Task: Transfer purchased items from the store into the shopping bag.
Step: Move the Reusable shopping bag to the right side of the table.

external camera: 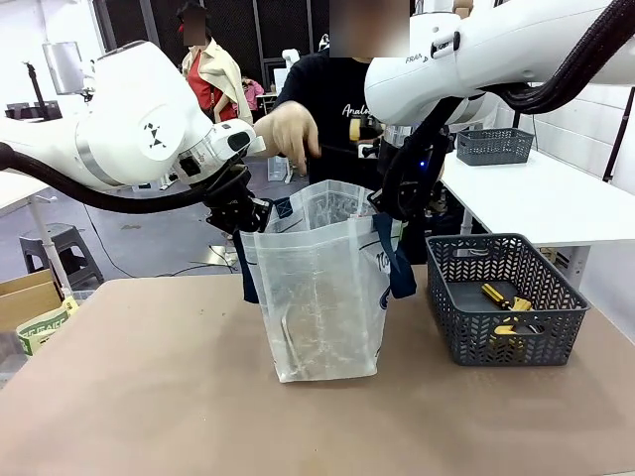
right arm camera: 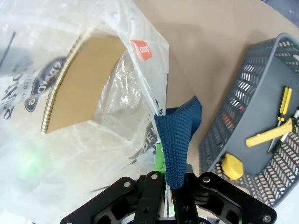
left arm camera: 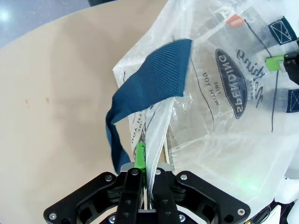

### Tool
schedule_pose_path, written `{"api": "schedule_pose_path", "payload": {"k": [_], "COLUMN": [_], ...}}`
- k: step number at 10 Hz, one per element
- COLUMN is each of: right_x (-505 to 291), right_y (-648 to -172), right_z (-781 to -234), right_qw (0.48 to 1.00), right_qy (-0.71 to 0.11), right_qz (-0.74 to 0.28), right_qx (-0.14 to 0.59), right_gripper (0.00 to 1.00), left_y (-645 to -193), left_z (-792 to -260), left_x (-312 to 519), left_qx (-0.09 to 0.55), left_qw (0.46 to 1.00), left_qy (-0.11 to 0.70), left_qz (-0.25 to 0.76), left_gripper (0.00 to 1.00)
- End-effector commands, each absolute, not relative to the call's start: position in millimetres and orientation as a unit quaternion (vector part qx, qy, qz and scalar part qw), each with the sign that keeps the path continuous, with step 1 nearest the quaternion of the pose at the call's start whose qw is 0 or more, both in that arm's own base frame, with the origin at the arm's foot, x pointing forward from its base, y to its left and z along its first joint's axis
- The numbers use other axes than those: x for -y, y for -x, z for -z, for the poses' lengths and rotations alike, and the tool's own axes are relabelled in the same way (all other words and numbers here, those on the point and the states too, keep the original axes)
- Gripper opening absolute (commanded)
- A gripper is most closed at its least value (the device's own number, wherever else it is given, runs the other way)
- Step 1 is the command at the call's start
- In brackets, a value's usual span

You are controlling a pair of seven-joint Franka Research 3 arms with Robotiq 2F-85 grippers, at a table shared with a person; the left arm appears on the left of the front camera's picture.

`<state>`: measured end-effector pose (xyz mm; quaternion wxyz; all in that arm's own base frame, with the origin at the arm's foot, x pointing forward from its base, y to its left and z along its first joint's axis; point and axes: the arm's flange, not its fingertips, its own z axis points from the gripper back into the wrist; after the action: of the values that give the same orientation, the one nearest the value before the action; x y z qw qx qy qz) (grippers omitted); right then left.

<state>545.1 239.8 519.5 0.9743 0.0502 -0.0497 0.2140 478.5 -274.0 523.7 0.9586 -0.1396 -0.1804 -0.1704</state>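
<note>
Tabletop [external camera: 149,377]: left pincer [left arm camera: 144,161] and right pincer [right arm camera: 164,164] clamp the shopping bag [external camera: 317,297].

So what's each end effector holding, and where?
The shopping bag: left end effector pinches its top rim, right end effector the rim at a navy strap.

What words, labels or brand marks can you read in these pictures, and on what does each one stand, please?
"SPENDING": navy oval on the shopping bag, upside down in the left wrist view.
"WITH YOU": beside that oval.
"FRAN", cut off: right arm.
"Anal", cut off: person's black shirt.
Too small to read: red tag on the bag, cardboard box print.
</note>
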Motion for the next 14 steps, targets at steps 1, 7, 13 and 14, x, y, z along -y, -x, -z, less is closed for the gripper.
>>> {"api": "schedule_pose_path", "payload": {"k": [1, 7, 13, 14], "right_x": [-239.6, -239.6, -239.6, -239.6], "right_y": [-545.0, -545.0, -545.0, -545.0], "right_z": [-519.4, -519.4, -519.4, -519.4], "right_qw": [0.974, 0.974, 0.974, 0.974], "right_qy": [-0.050, -0.050, -0.050, -0.050], "right_qz": [-0.214, -0.214, -0.214, -0.214], "right_qx": [0.049, 0.049, 0.049, 0.049], "right_gripper": [0.00, 0.00, 0.00, 0.00], "left_y": [-478.8, -478.8, -478.8, -478.8], "left_z": [-524.2, -524.2, -524.2, -524.2], "left_x": [272.8, 272.8, 272.8, 272.8], "left_qx": [0.182, 0.182, 0.182, 0.182], "left_qw": [0.959, 0.959, 0.959, 0.959], "left_qy": [0.140, 0.140, 0.140, 0.140], "left_qz": [0.169, 0.169, 0.169, 0.169], "left_gripper": [0.00, 0.00, 0.00, 0.00]}}
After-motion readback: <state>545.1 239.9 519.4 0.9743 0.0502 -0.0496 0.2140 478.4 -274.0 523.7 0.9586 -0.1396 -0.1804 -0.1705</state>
